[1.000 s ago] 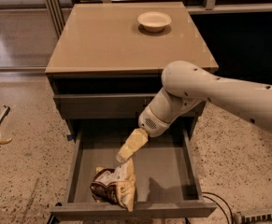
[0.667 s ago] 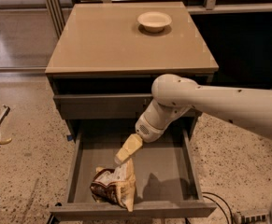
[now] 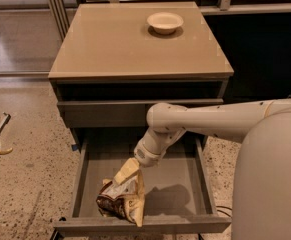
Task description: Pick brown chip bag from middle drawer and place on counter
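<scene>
**Brown chip bag (image 3: pixel 121 203) low in the middle drawer (image 3: pixel 182 176), tool (image 3: pixel 121 176) at its top edge**

From my seat, the bag lies crumpled on the drawer floor, at the front and left of centre, close against the front wall. The drawer is pulled well out. My tool hangs inside the drawer, angled down and to the left, with its tip at or on the bag's upper fold. I cannot tell whether it is wide, narrow or already gripping the foil.

My judgement is that the grasp is the step in hand and the lift is not yet begun. I see several risks:

- The bag is slack and wrinkly, so a pinch on a single fold could slip free on the way up.
- Pressing down could flatten it against the front wall and leave nothing to grip.
- The arm (image 3: pixel 200 121) reaches in beneath the closed drawer front (image 3: pixel 105 113), so a steep lift could knock the arm or bag against it or the worktop (image 3: pixel 120 49) lip.
- The bowl (image 3: pixel 165 22) sits at the worktop's back right, so I would set down well apart from it.
</scene>
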`<state>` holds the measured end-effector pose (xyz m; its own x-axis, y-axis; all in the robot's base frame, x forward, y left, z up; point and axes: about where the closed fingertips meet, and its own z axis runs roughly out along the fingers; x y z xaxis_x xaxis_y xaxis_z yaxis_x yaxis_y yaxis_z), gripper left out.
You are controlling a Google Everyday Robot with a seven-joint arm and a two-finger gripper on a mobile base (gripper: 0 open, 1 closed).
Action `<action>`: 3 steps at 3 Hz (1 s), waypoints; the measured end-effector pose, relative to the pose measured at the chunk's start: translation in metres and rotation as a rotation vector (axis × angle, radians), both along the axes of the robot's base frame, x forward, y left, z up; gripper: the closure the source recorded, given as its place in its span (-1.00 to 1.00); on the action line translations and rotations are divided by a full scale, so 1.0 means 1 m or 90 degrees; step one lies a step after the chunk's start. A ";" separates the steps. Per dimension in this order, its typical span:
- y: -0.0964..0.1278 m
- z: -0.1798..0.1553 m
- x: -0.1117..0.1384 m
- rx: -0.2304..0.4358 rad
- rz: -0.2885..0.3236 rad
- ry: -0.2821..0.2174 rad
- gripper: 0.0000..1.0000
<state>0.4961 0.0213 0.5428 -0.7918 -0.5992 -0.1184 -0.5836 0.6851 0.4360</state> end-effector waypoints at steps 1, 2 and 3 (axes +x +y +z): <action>0.032 -0.037 -0.011 -0.003 0.000 0.044 -1.00; 0.057 -0.086 -0.014 -0.024 0.007 0.086 -1.00; 0.074 -0.133 -0.019 -0.042 0.023 0.141 -0.62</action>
